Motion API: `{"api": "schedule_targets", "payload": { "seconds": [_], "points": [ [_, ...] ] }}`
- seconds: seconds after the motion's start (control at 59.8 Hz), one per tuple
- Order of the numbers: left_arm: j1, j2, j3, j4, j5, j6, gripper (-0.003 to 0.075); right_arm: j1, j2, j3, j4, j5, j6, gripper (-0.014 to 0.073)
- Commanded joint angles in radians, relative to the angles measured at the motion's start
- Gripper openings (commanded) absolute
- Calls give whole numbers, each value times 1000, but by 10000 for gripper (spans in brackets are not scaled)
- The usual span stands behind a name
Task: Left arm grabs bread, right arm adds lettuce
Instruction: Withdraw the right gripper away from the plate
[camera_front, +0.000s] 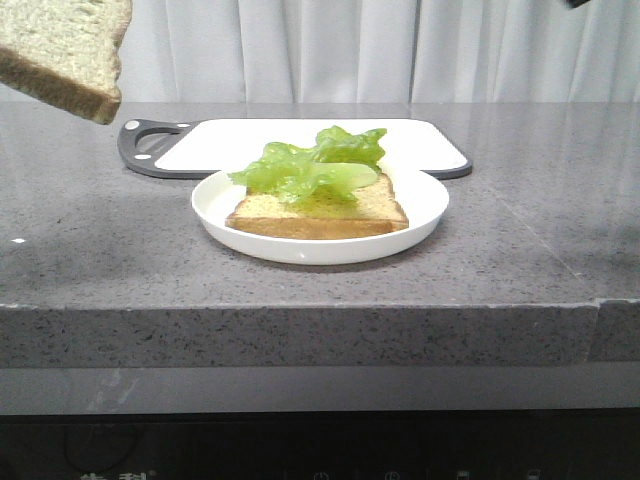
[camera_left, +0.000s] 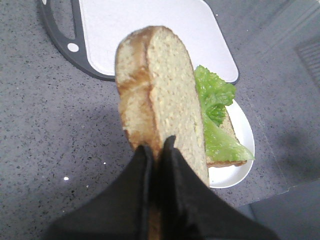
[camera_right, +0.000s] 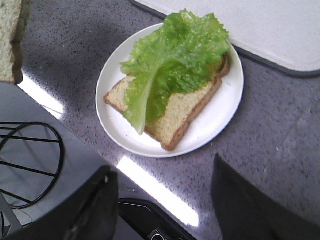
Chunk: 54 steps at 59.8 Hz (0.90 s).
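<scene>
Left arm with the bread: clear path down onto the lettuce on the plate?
Probably yes. The left gripper holds the bread high and off to the left of the plate. Nothing stands over the lettuce; the right gripper is open and seems pulled back to the right of the plate.

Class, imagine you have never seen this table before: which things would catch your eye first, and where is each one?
First, the bright green lettuce lying across a bread slice on the white plate at the middle of the grey counter, in front of a white cutting board. Next, the bread held up in the air at the robot's left, pinched edge-on by the left gripper. The right gripper hangs open to the right of the plate, holding nothing.
</scene>
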Motion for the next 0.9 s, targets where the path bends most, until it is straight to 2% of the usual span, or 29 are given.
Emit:
{"api": "schedule_targets", "payload": {
  "seconds": [0.0, 0.251, 0.435, 0.519, 0.552, 0.686, 0.77, 0.887],
  "points": [
    [3, -12, -28, -40, -54, 0, -20, -2, -97, 20, -57, -27, 73, 437],
    [3, -12, -28, -40, -59, 0, -20, -2, -262, 113, -349, 42, 321, 437],
    [-5, 11, -28, -108, -74, 2, -20, -2, -331, 180, -370, 38, 343, 437],
    [-5, 41, -28, -222, -72, 116, -20, -2, -337, 192, -370, 35, 342, 437],
    [-5, 68, -30, -329, -59, 202, -20, -2, -337, 195, -370, 35, 342, 437],
    [-5, 160, -41, -564, 13, 391, -20, -2, -337, 206, -372, 13, 342, 437],
    [-7, 222, -60, -640, 59, 449, -20, -2, -337, 206, -372, 3, 342, 437],
    [-53, 326, -114, -650, 83, 468, -20, -2, -337, 206, -372, -7, 342, 437]
  ]
}}
